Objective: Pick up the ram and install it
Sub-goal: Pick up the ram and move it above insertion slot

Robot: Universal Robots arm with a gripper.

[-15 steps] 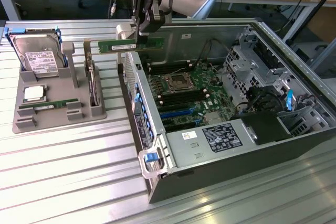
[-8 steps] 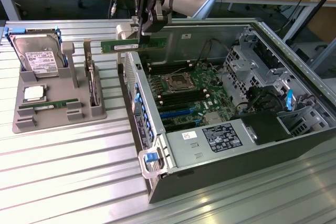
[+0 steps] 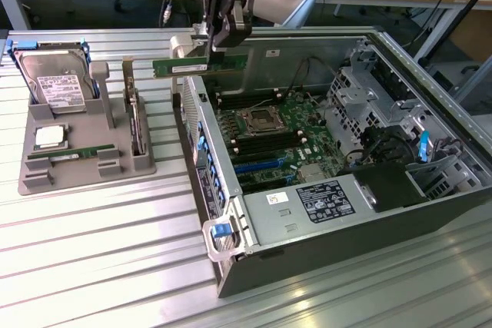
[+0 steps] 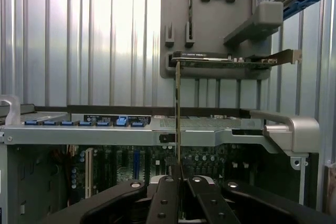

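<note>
We see the gripper pinching the ram by its upper edge, fingers closed tight on the stick. The ram hangs level in the air above the open computer case, over the case's far corner nearest the grey tray, toward the table's far edge.

On your counter, the computer case sat at the exterior view's right, with the parts tray just beside it at left. In the tray, the hard drive lay behind the processor. Your claw held the ram above the case's tray-side wall.
</note>
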